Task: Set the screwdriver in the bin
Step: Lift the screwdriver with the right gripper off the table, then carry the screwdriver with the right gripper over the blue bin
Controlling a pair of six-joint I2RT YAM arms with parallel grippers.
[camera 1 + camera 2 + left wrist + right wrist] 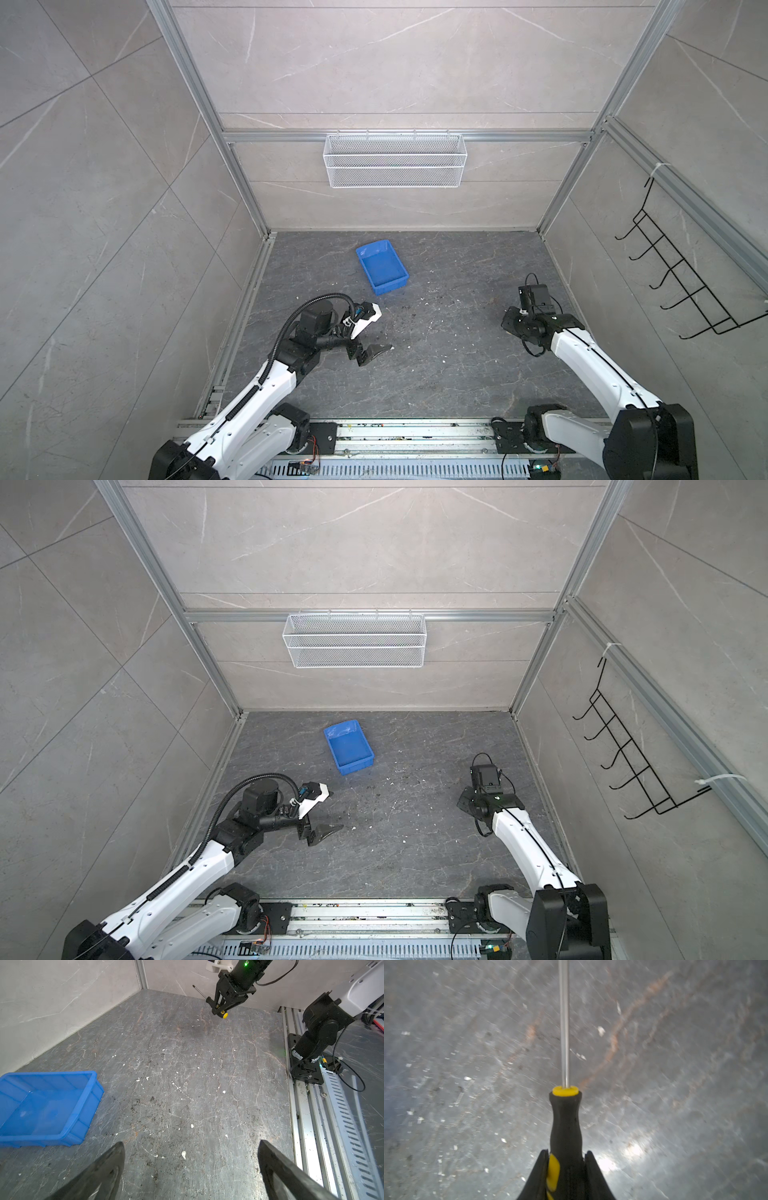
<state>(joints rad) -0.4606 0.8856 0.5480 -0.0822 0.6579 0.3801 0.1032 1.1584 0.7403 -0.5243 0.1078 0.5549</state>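
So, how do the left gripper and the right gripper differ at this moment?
The left gripper has its jaws wide apart and holds nothing; the right gripper is shut on the handle of the screwdriver. In both top views the left gripper is nearer to the bin than the right gripper. Both have black fingers, and neither is over the bin.

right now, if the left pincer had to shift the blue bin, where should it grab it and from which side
Probably the bin by its near short wall, coming straight down with the left pincer, one finger inside and one outside. The bin is open-topped and empty, with thin upright walls under a rim, and it looks too wide to span whole. That end is the one facing the pincer.
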